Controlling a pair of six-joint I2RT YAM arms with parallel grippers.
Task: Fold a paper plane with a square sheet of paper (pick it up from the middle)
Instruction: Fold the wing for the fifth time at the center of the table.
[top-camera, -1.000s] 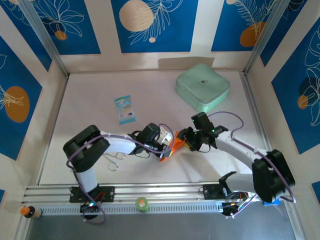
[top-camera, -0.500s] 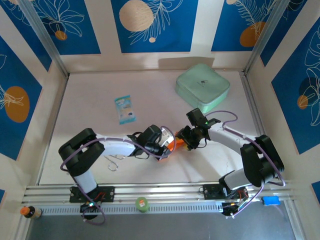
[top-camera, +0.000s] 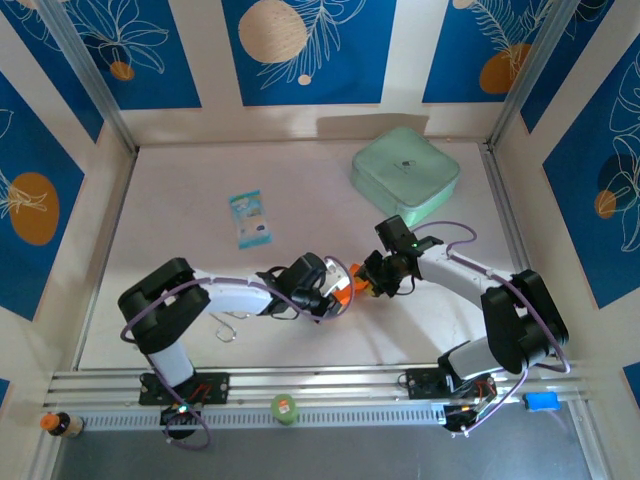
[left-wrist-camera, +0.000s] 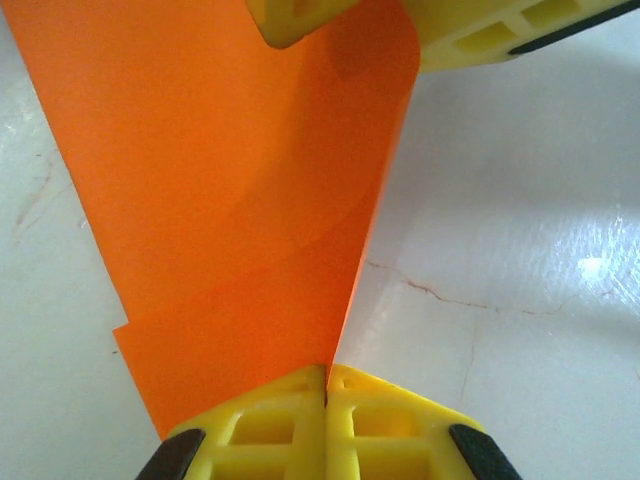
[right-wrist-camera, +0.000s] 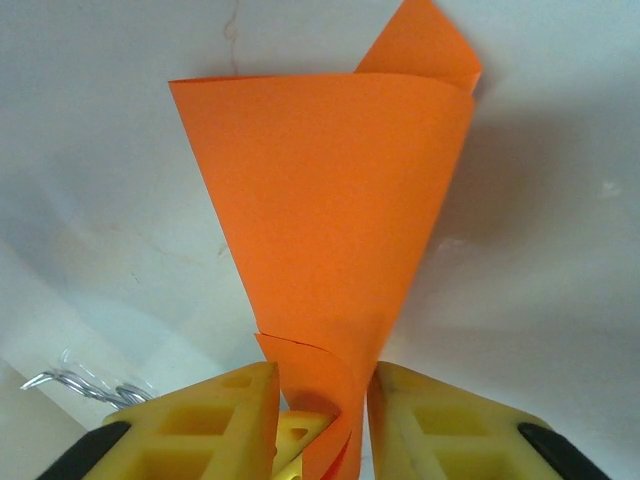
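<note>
The square sheet of paper (top-camera: 351, 271) is bright orange and hangs curled between my two grippers at mid-table. My left gripper (top-camera: 338, 290) is shut on the paper's near corner (left-wrist-camera: 230, 200), its yellow jaws pressed together at the pinch point (left-wrist-camera: 326, 375). My right gripper (top-camera: 368, 278) faces it from the right. Its fingers (left-wrist-camera: 500, 30) reach the sheet's far edge in the left wrist view. In the right wrist view the paper (right-wrist-camera: 330, 210) flares into a cone, and my right gripper (right-wrist-camera: 323, 378) has its jaws narrowed around the curled end, both touching it.
A mint-green box (top-camera: 405, 175) lies at the back right. The small blue-and-white packet (top-camera: 249, 219) lies left of centre. A bent wire piece (top-camera: 232, 322) rests near the left arm. Metal frame posts and patterned walls close in the table (top-camera: 180, 200).
The right arm has drawn its elbow in and kept its gripper close to the left one. Its jaws have narrowed around the curled paper. The left gripper stays shut on the sheet.
</note>
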